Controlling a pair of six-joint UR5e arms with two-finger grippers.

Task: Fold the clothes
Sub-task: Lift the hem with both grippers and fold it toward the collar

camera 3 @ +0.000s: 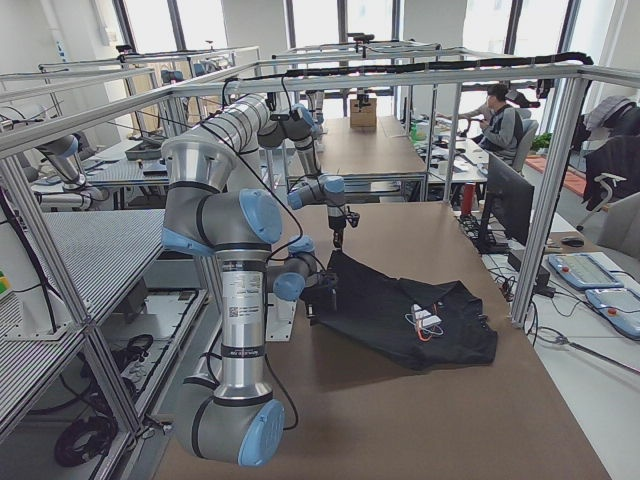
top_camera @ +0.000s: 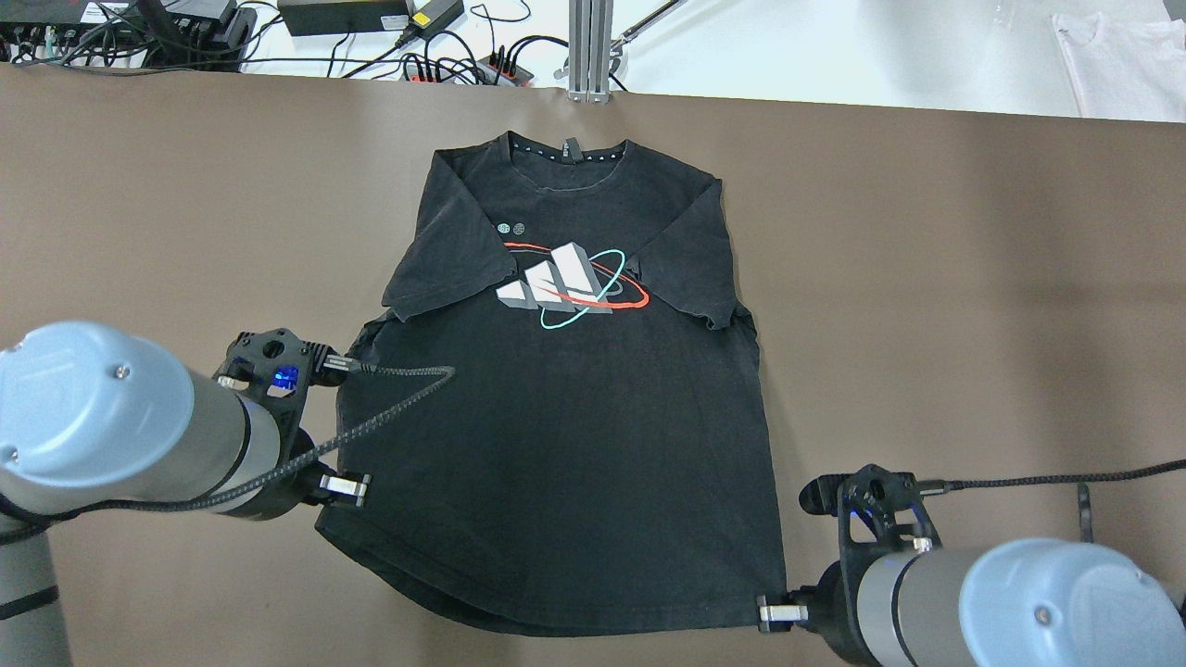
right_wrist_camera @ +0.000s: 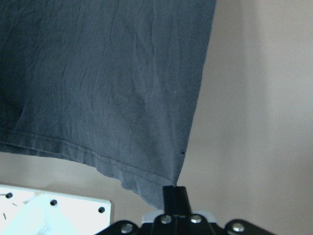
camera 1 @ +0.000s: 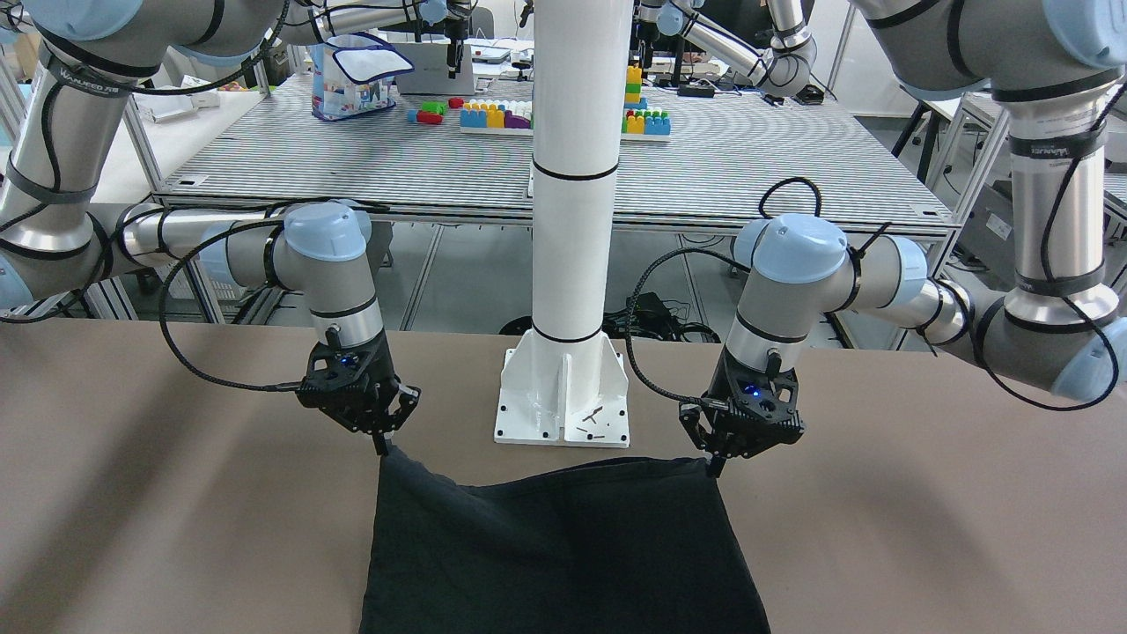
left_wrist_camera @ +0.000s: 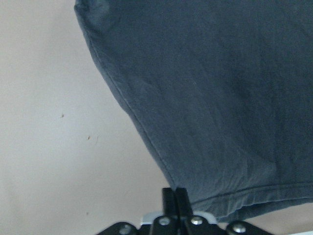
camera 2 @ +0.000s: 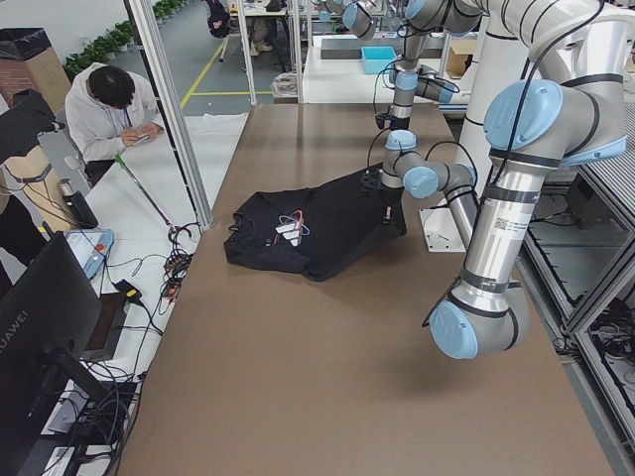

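Black T-shirt: soft, light, floppy. Pinched at hem corners, 7 and 5 o'clock, by left gripper and right gripper, fingers clenched.

A white pole base stands on the brown table, coloured blocks beyond.

A matte brown tabletop fills a bright workshop; behind it stands a grey ribbed aluminium-framed bench, with tall windows and a grey floor.
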